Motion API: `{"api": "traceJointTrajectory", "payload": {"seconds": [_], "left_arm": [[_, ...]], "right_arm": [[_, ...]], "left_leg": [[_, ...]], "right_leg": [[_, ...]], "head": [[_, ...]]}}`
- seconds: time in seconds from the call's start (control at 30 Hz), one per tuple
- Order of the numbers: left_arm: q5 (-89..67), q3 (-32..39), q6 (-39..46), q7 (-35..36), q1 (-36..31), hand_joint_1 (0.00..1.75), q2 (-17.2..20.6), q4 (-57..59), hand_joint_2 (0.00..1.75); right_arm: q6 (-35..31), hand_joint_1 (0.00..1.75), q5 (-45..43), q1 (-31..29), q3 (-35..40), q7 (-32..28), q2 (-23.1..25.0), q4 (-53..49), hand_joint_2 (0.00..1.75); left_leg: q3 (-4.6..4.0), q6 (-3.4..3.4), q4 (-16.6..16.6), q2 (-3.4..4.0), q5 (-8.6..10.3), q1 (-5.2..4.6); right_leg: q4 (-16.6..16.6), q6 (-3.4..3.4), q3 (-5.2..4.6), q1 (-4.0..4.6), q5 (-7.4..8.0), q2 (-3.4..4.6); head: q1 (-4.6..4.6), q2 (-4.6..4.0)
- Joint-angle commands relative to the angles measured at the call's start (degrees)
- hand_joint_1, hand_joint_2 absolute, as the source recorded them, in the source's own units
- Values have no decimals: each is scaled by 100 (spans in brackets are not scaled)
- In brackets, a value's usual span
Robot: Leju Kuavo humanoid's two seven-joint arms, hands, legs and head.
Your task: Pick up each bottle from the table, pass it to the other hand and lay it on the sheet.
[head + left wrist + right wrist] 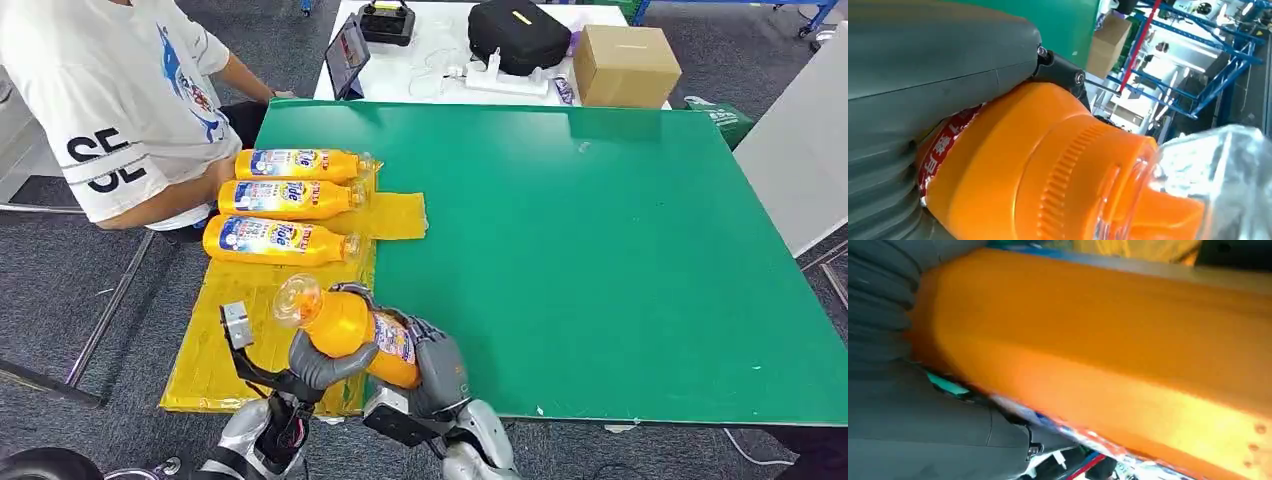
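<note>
While 3 orange bottles (pixel 290 203) lie on the yellow sheet (pixel 230 330), a 4th bottle (pixel 350 330) hangs above the desk (pixel 620 250) edge, gripped by the left robot hand (pixel 325 365) as the right robot hand (pixel 435 360) lets go.

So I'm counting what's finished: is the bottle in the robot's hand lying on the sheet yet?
Not yet. The bottle is tilted, cap up, held by the left hand as the right hand lets go.

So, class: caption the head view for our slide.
The left hand, as the right hand lets go, holds an orange bottle beside three bottles lying on the yellow sheet.
</note>
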Motion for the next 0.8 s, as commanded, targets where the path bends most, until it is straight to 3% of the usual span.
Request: {"api": "traceJointTrajectory", "payload": {"seconds": [0.03,0.2,0.47,0.5,0.63,0.8], "left_arm": [[-80,-65,340,-145,-100,175,97,61,175],[-1257,650,2104,-590,-222,175,-162,-403,175],[-1263,839,2204,-597,-255,175,-140,-430,175],[-1386,950,2533,-718,-269,175,-202,-414,175],[-1593,1416,3161,-951,-299,175,-189,-763,175],[-3562,1588,4681,-1068,-390,175,-14,-1053,175]], "right_arm": [[1859,0,-1509,-8,-244,-449,-171,-837,0],[2179,0,-1844,357,-492,-358,-325,-1948,0],[2161,0,-1820,420,-525,-336,-343,-2087,0],[2103,0,-1809,416,-557,-355,-319,-2072,0],[1648,0,-1955,654,-826,-578,-220,-2647,0],[427,0,-2097,908,-932,-651,-171,-3867,0]], "left_leg": [[19,-3,0,3,-9,4],[6,-2,7,-9,-8,4],[25,-3,0,-2,-10,4],[14,-2,-1,-3,-5,3],[13,-3,3,0,-7,5],[7,-5,10,-3,-10,4]], "right_leg": [[-3,-7,21,6,-7,-4],[3,-5,10,5,-9,-16],[-3,-8,26,6,-10,-10],[-4,-5,15,4,-5,-9],[-1,-6,13,6,-6,-6],[9,-8,7,6,-11,-11]], "head": [[4,0],[4,0],[0,0],[2,0],[0,0],[0,0]]}}
